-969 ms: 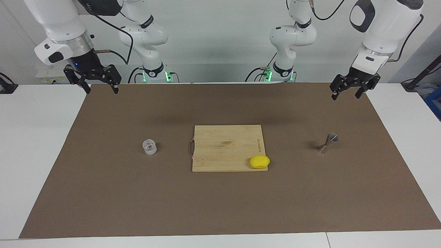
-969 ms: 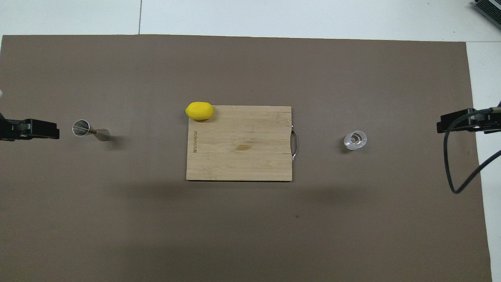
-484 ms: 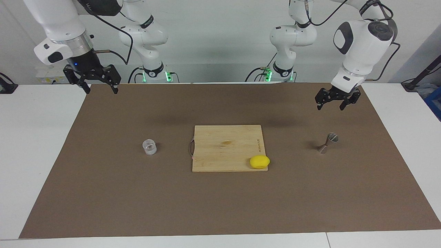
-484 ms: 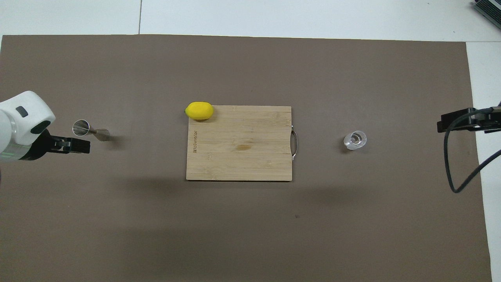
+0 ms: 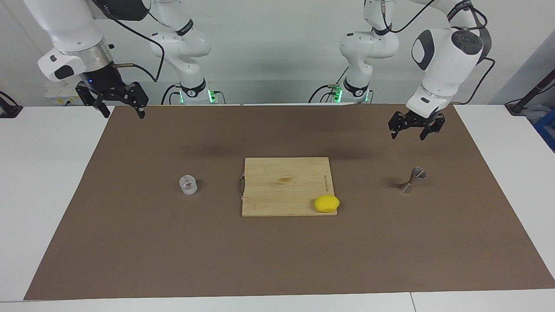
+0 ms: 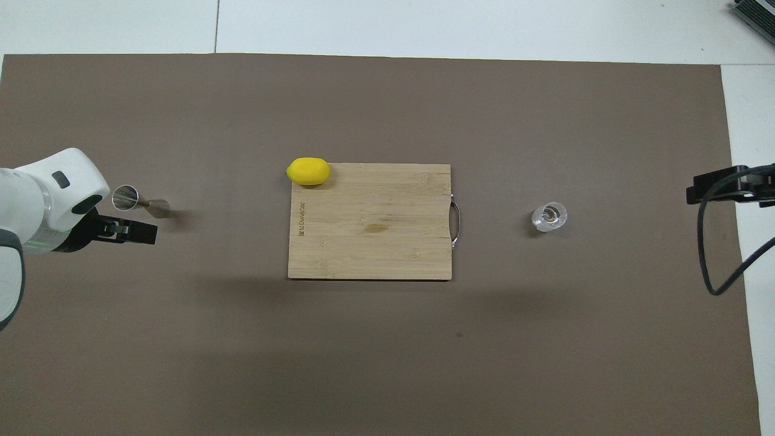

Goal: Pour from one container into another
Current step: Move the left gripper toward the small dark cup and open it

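Both end effectors up in the air, nothing held.

I see my left end effector (image 5: 406,129) with fingers spread, empty, raised over the brown mat (image 5: 277,260) near the steel jigger (image 5: 412,180), which stands at the left arm's end of the tabletop. My right end effector (image 5: 117,105), also spread and empty, waits over the mat's edge. The glass tumbler (image 5: 188,185) stands beside the cutting board (image 5: 282,186), which carries a lemon (image 5: 327,203).

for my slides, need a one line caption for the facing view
Open left gripper raised over the mat near the jigger; open right gripper waits, glass tumbler untouched.
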`<state>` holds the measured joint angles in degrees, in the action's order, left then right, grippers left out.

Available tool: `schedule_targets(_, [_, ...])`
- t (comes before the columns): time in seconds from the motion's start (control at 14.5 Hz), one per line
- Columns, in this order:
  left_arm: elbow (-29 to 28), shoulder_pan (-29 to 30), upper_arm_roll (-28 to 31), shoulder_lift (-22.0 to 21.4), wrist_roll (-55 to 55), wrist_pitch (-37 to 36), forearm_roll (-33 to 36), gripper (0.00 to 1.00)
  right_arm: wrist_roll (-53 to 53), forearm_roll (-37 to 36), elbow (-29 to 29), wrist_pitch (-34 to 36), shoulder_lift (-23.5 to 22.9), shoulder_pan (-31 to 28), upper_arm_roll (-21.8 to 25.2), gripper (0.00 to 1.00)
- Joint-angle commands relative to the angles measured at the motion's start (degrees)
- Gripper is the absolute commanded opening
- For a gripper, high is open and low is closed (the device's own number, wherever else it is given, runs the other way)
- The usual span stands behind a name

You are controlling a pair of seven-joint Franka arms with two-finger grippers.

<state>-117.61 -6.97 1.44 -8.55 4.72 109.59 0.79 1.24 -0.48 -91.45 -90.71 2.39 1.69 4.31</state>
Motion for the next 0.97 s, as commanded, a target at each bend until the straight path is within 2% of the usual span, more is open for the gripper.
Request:
schedule_targets(0.0, [0.36, -4.52, 0.58, -1.65, 0.47, -5.33, 0.18, 1.0, 0.86, 0.13, -1.19, -0.26, 1.04, -0.38, -0.36, 1.0])
schedule_targets(0.14, [1.76, -6.56, 0.67, -1.39, 0.99, -5.7, 0.18, 1.0, 0.87, 0.04, -0.39, 0.27, 0.68, -0.2, -0.36, 1.0])
schedule_targets(0.28, [1.95, -6.04, 0.58, -1.56, 3.78, -6.06, -0.87, 1.0, 1.3, 0.13, -0.39, 0.35, 0.95, -0.46, -0.27, 1.0])
schedule_targets(0.35, [1.95, -5.6, 1.54, -1.56, 10.68, -5.88, -4.01, 1.0, 1.31, 0.22, -0.74, 0.62, 1.12, -0.81, -0.36, 1.0])
schedule_targets(0.55, [2.3, 1.25, 2.33, -1.03, 40.2, -4.83, -13.07, 1.0, 1.83, 0.22, -1.18, 0.8, 1.47, -0.64, -0.36, 1.0])
schedule_targets(0.9, [2.39, 8.89, 2.42, 0.1, 55.27, -5.09, -21.25, 1.0, 2.27, 0.22, -1.1, 1.59, 1.91, -0.55, -0.36, 1.0])
